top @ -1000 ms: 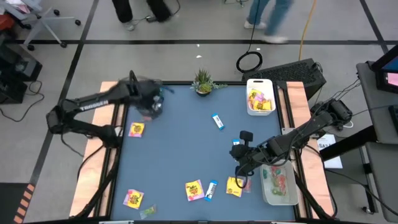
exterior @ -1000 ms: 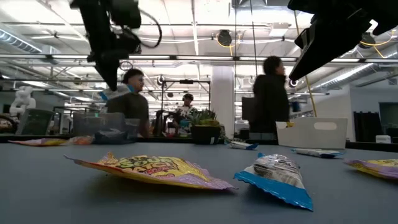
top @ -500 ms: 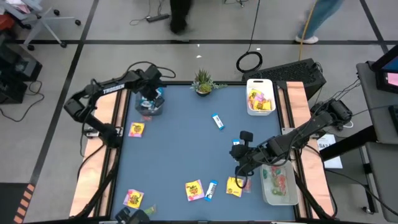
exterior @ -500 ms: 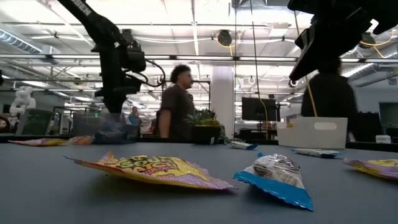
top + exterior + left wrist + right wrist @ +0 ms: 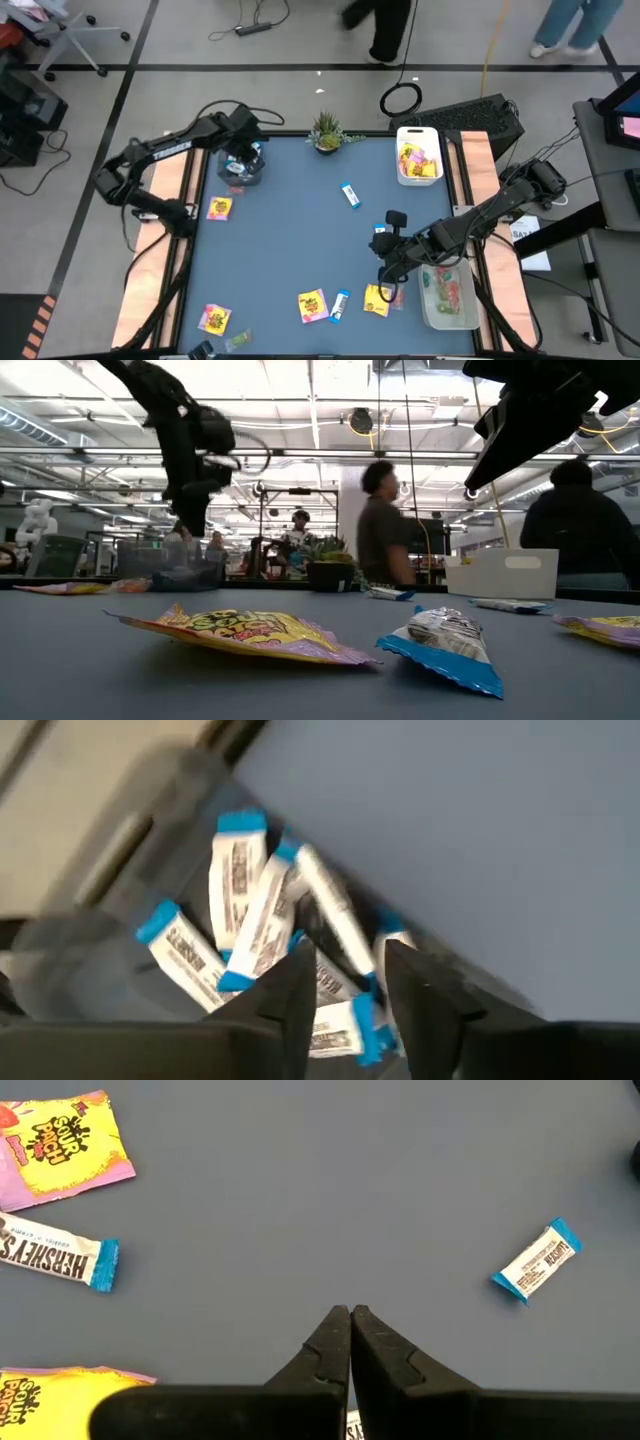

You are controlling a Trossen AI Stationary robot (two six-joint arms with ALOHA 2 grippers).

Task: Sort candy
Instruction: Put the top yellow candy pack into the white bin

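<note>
closed claw [image 5: 350,1312] above scattered candy [image 5: 537,1260]

The desk [image 5: 300,240] is seen straight down from above, level from its edge, and closely from each wrist.

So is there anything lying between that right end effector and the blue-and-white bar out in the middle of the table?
Nothing visible. In the right wrist view the right end effector, fingers shut, faces bare blue table up to the blue-and-white bar. The other candies lie off to the side.
</note>
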